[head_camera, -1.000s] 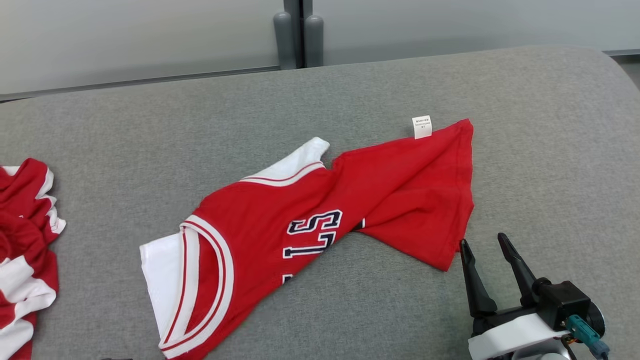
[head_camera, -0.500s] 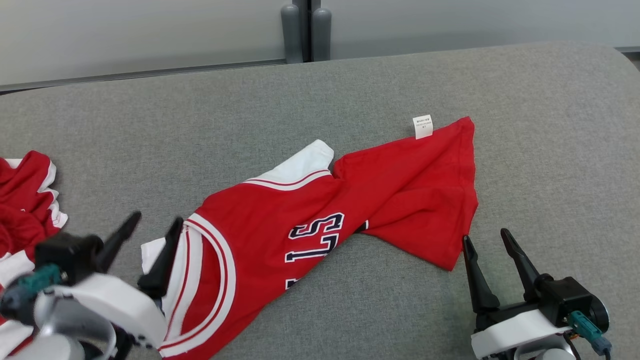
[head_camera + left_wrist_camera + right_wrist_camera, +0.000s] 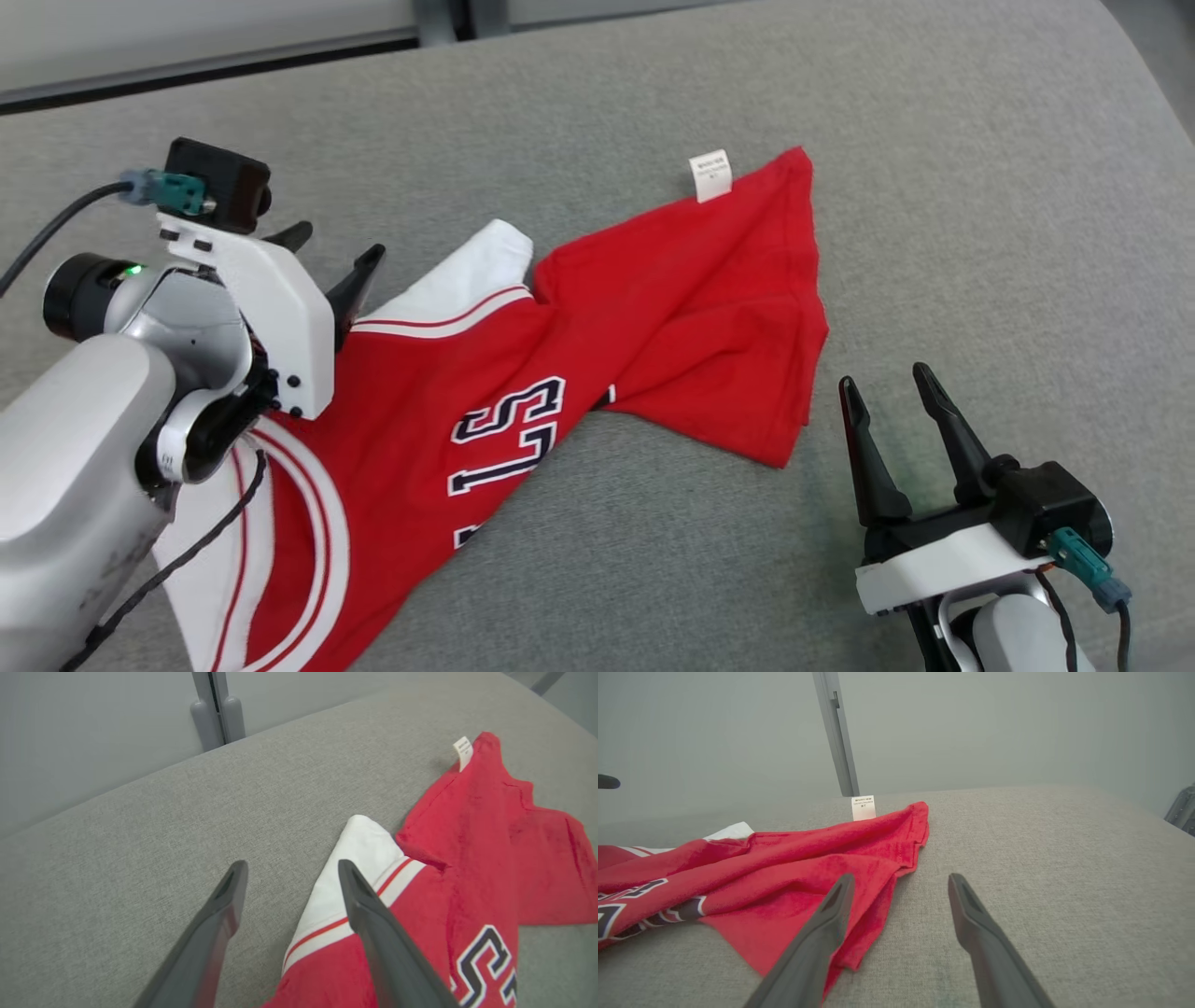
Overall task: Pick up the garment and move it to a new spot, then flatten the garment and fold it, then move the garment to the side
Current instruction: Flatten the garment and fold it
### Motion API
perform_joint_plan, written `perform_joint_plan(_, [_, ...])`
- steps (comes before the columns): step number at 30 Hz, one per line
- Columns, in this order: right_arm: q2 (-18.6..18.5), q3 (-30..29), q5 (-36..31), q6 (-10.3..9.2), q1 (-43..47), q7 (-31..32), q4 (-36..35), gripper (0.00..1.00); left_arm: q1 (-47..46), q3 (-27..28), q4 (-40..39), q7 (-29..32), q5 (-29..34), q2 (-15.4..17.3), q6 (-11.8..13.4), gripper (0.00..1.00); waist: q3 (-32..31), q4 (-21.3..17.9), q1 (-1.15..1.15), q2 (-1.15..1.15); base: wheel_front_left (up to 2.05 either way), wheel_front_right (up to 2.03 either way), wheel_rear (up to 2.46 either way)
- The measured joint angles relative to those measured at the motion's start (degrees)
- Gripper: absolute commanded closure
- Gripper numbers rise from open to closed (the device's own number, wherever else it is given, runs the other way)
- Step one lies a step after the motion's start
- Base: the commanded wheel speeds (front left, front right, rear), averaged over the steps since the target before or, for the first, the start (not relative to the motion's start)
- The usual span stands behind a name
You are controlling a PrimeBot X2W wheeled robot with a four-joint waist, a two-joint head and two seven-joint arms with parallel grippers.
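garment: red jersey with white trim, lying rumpled on the tabletop. It runs slantwise from the lower left of the head view to right of centre near the top. Twisted about mid-length, not flat.
lettering: dark, white-edged letters on the red cloth at mid-frame, partly lost in the twist.
shoulder strap: white with a red stripe, poking out toward upper centre and flat on the grey.
care label: small white tag at the topmost red corner, sticking out past the edge.
left gripper: left of the head view, beside the white strap. Jaws spread wide with nothing held. In the left wrist view one finger crosses the strap and the other is over bare grey; contact cannot be told.
right gripper: lower right of the head view, just beside the lowest red hem corner. Jaws wide apart and empty.
tabletop: grey woven cover, with a rounded corner at the upper right.
backdrop: pale grey panels.
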Motion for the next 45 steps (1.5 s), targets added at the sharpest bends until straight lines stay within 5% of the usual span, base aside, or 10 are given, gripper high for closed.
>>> perform_joint_plan(14, [0.5,-0.9,0.5,0.00,-1.1,0.0,-0.8,0.00,-3.3,-6.4,19.9,-4.9,4.8,-8.9,-6.3,0.00,5.3,-2.5,0.00,0.00,0.00,0.00,0.00])
perform_joint_plan(15, [0.5,-0.8,0.5,0.00,-1.3,0.0,-0.9,0.00,-3.8,-6.9,20.8,-5.3,5.3,-9.4,-6.7,0.53,5.3,-2.2,0.00,0.00,0.00,0.00,0.00])
perform_joint_plan(16, [0.5,-0.7,0.5,0.00,-1.5,0.0,-0.9,0.00,-3.9,-7.1,21.5,-5.9,5.6,-9.9,-7.3,0.66,5.3,-2.0,0.00,0.00,0.00,0.00,0.00])
perform_joint_plan(17, [0.5,-0.6,0.5,0.00,-1.7,0.0,-0.9,0.00,-4.0,-7.2,22.2,-6.5,5.6,-10.4,-7.9,1.00,5.2,-1.8,0.00,0.00,0.00,0.00,0.00])
perform_joint_plan(26, [0.6,-1.6,0.4,0.00,-0.8,0.0,-0.6,0.00,-3.4,-9.3,23.0,-19.0,11.7,-11.5,-9.2,1.00,2.5,-0.5,0.00,0.00,0.00,0.00,0.00])
perform_joint_plan(28, [0.5,-1.7,0.1,0.00,-0.4,0.0,-0.5,0.00,-3.4,-9.5,22.0,-21.6,13.7,-10.7,-7.5,1.00,1.7,-0.2,0.00,0.00,0.00,0.00,0.00])
perform_joint_plan(34, [0.6,-1.3,0.0,0.00,0.3,0.0,-0.5,0.00,-3.7,-12.4,14.9,-25.3,25.6,-7.5,4.6,1.00,-0.2,0.9,0.00,0.00,0.00,0.00,0.00])
perform_joint_plan(41, [0.5,-1.5,0.0,0.00,0.6,0.0,-0.4,0.00,5.6,-20.2,8.7,-20.6,26.3,-12.5,6.2,0.98,-0.2,1.7,0.00,0.00,0.00,0.00,0.00])
perform_joint_plan(43, [0.5,-1.3,0.0,0.00,0.6,0.0,-0.2,0.00,7.5,-21.2,8.7,-20.6,25.6,-14.1,6.2,0.12,-0.2,1.5,0.00,0.00,0.00,0.00,0.00])
perform_joint_plan(45, [0.5,-1.4,0.0,0.00,0.6,0.0,-0.2,0.00,9.0,-21.4,8.2,-21.4,25.1,-15.5,6.6,0.00,-0.4,1.4,0.00,0.00,0.00,0.00,0.00])
